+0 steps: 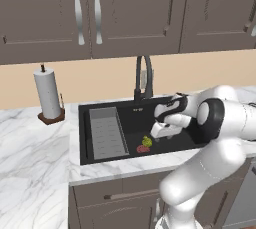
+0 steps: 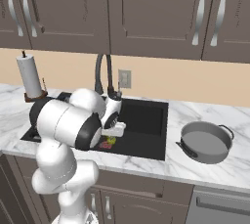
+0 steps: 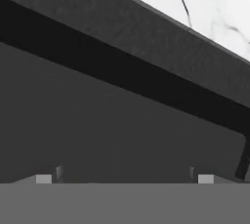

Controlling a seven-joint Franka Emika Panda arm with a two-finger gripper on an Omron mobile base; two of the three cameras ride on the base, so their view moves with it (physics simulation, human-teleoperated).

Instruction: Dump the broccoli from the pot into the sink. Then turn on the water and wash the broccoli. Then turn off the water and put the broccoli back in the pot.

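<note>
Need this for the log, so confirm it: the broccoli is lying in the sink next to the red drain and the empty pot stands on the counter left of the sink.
One thing is wrong: the pot stands right of the sink, as the right base view shows. The broccoli does lie beside the red drain.

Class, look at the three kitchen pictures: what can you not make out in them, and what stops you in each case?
- Broccoli: hand view, outside the picture.
- Gripper: hand view, fingers cut off at the bottom.
- Water: hand view, the faucet is outside the picture.
- Pot: left base view, hidden behind the arm.
</note>
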